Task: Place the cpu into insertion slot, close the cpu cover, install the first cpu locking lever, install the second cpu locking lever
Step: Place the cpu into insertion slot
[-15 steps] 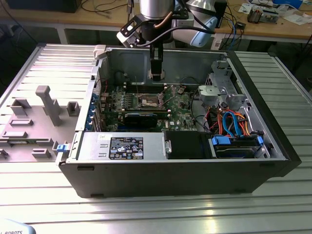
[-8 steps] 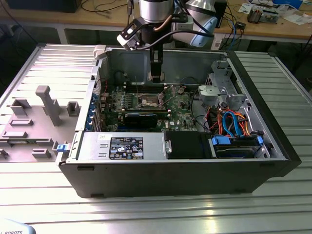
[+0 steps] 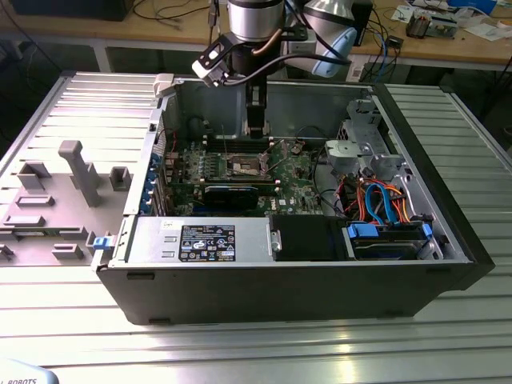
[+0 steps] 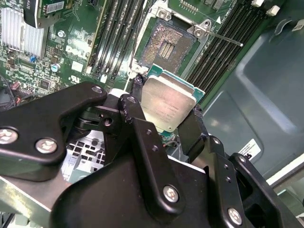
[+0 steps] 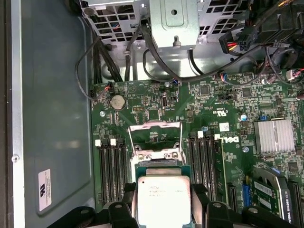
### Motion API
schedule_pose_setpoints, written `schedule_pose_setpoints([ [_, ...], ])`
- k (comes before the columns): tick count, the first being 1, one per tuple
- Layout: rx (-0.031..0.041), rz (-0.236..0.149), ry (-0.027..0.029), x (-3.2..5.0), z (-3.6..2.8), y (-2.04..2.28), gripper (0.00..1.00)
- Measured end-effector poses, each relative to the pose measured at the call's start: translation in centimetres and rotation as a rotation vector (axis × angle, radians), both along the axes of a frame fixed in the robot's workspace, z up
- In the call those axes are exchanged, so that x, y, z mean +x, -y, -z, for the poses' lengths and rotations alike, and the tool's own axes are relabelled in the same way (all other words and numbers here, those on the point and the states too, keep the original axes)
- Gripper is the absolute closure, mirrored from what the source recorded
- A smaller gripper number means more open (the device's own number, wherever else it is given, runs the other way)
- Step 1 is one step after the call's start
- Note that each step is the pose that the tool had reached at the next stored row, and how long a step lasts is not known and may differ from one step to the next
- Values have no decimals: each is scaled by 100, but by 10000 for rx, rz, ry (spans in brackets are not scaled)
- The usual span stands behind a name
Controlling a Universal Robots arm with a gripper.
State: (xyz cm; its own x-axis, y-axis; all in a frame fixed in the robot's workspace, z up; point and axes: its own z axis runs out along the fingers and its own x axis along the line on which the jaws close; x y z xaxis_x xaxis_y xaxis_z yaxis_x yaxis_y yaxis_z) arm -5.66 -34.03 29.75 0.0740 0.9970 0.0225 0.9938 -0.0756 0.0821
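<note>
Item: the cpu (image 4: 168, 100), a small flat square chip with its dull silver top towards the cameras. It is held clear of the board and not yet seated. Holder: the gripper (image 4: 164, 113), clenched on the chip, with one black finger (image 4: 132, 105) on one edge and its partner on the opposite edge. Gripping by the edges leaves the underside free, which I judge is meant to let the chip go down flat. Position: in both wrist views the chip hangs just short of the insertion slot (image 4: 166, 47), between the two banks of long black memory slots (image 5: 111, 171). It looks roughly parallel to the board. Slot: dark centre exposed inside a shiny metal rim, nothing lying over it, so it appears ready to receive the chip. A thin metal rod (image 4: 225, 39) sticks out from one corner of the rim, probably a locking lever left released. Surround: the green circuit board (image 5: 213, 102) with a finned silver heat sink (image 5: 273, 135). The board sits on the floor of an open computer case (image 3: 280, 296). In the exterior view the arm reaches straight down into the case, which suits a vertical placement. Support: a ribbed metal table (image 3: 240, 344).
</note>
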Motion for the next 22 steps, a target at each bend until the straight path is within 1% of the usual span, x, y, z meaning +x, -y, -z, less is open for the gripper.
schedule_pose_setpoints([
  [6, -1, 1, -4, 0, 30, 0, 46],
  [17, 8, 1, -8, 0, 37, 0, 46],
  [22, 9, 0, -8, 0, 50, 0, 46],
])
